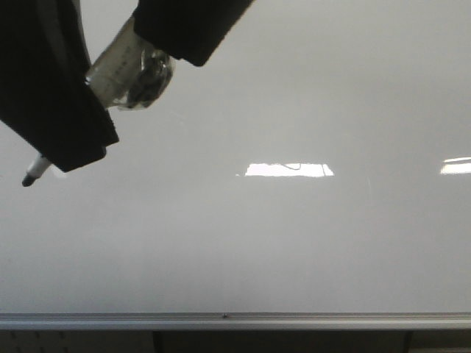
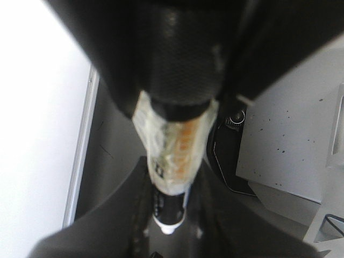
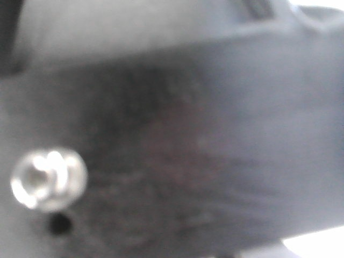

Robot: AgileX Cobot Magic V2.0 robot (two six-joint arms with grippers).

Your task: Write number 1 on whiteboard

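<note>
The whiteboard (image 1: 294, 243) is glossy white-grey and fills the front view, with its silver rail (image 1: 235, 320) along the bottom. No black stroke of the number 1 shows on it. My left gripper (image 1: 121, 81) is at the upper left, shut on a black marker wrapped in clear tape (image 1: 129, 73). The marker tip (image 1: 29, 179) points down-left, close to the board; I cannot tell if it touches. In the left wrist view the taped marker (image 2: 174, 156) sits between the dark fingers (image 2: 123, 215), and the board (image 2: 37, 134) is beside them. The right gripper is not visible.
Two bright rectangular light reflections lie on the board (image 1: 288, 170) and at its right edge (image 1: 456, 166). The right wrist view shows only a blurred dark surface (image 3: 188, 150) with a shiny screw (image 3: 48, 178). A speckled grey surface (image 2: 290, 134) lies beyond the left arm.
</note>
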